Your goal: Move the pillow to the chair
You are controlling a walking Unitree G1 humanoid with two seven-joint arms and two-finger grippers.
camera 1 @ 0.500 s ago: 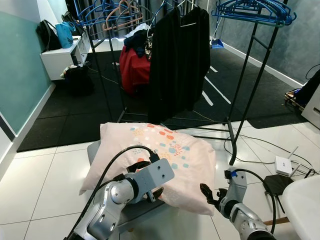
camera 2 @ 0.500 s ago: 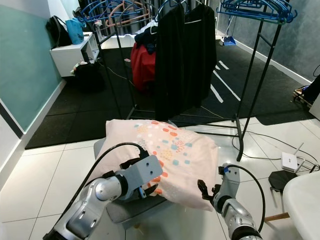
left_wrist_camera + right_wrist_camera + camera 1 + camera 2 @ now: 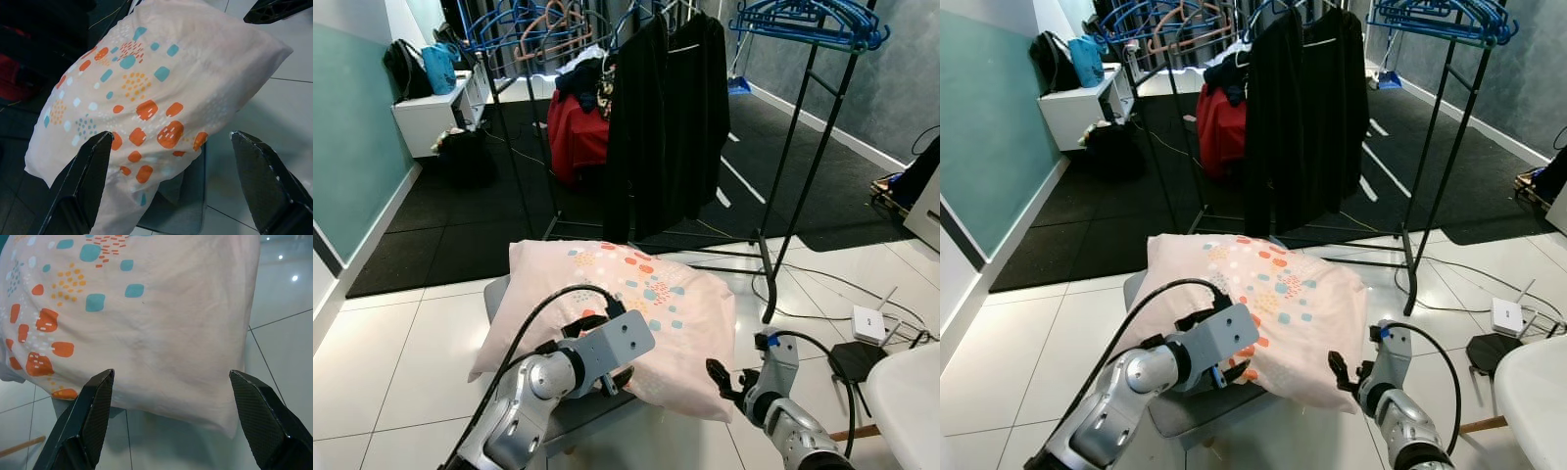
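The pillow (image 3: 625, 313) lies on the grey chair (image 3: 497, 294), ahead of the left gripper (image 3: 168, 183) and right gripper (image 3: 171, 421) (both spread wide, apparently just clear of it).

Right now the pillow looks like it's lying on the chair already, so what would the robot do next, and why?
Probably draw both arms back. The pillow lies on the grey chair, and the left gripper and right gripper are open at its near edge, holding nothing.

The pillow (image 3: 617, 313) lies on the chair (image 3: 576, 409). The left gripper (image 3: 600, 370) sits at its near left edge, the right gripper (image 3: 722, 380) at its near right corner. Behind stands a rack (image 3: 783, 147) of clothes (image 3: 666, 117).
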